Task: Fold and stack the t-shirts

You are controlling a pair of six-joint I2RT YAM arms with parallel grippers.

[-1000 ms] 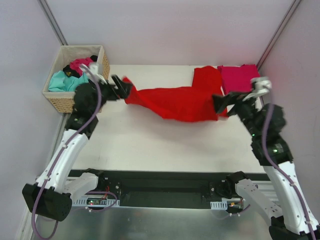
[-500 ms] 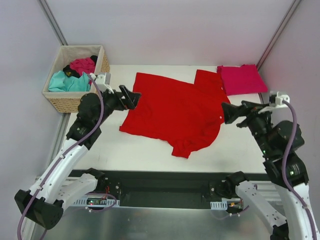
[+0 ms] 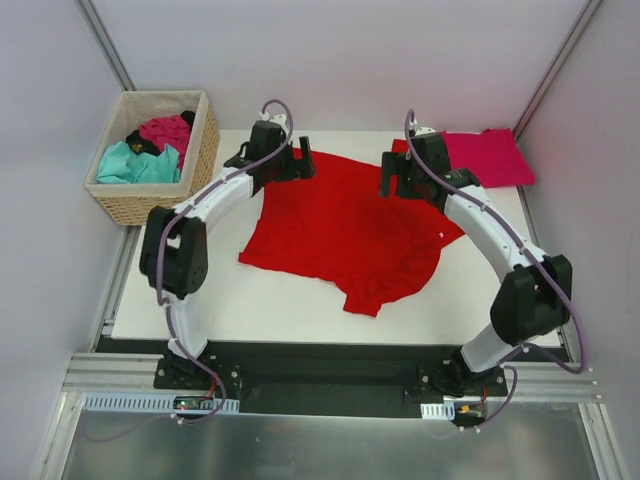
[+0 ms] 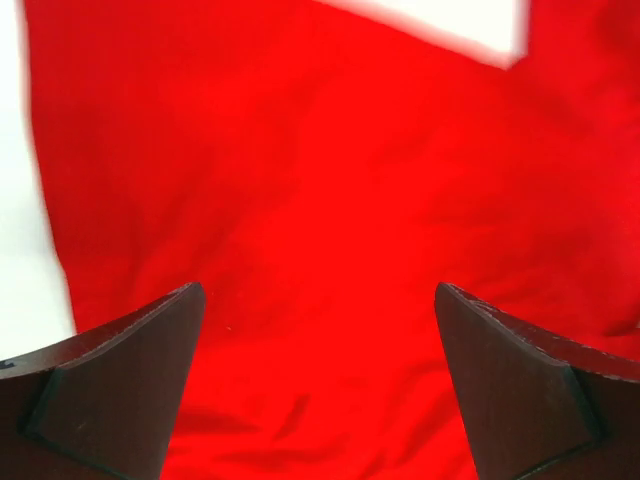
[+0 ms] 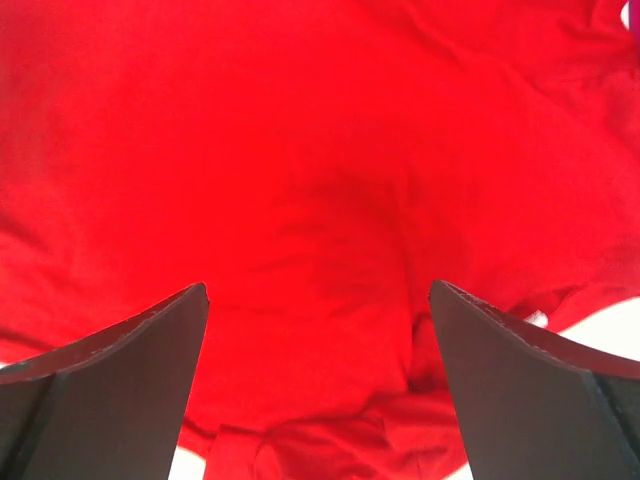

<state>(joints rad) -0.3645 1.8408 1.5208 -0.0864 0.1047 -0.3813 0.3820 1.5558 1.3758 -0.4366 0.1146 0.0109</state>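
The bright red t-shirt (image 3: 345,225) lies spread and rumpled on the white table (image 3: 250,295), with a sleeve bunched at its near edge. My left gripper (image 3: 302,166) hovers open over the shirt's far left part. Red cloth (image 4: 320,180) fills the left wrist view, nothing between the fingers (image 4: 150,350). My right gripper (image 3: 393,181) is open above the shirt's far right part, over red cloth (image 5: 320,170). A pinkish crimson t-shirt (image 3: 490,157) lies folded flat at the back right corner. Teal (image 3: 130,163), magenta (image 3: 165,130) and black (image 3: 152,146) t-shirts sit in the basket.
The tan wicker basket (image 3: 205,135) stands off the table's back left corner. Both arms arch over the table from the near edge. Grey walls close in on the left, the right and the back.
Both grippers opened and let go of the red t-shirt, which dropped from a stretched band to lying spread. Both arms then swung in to reach over its far part.
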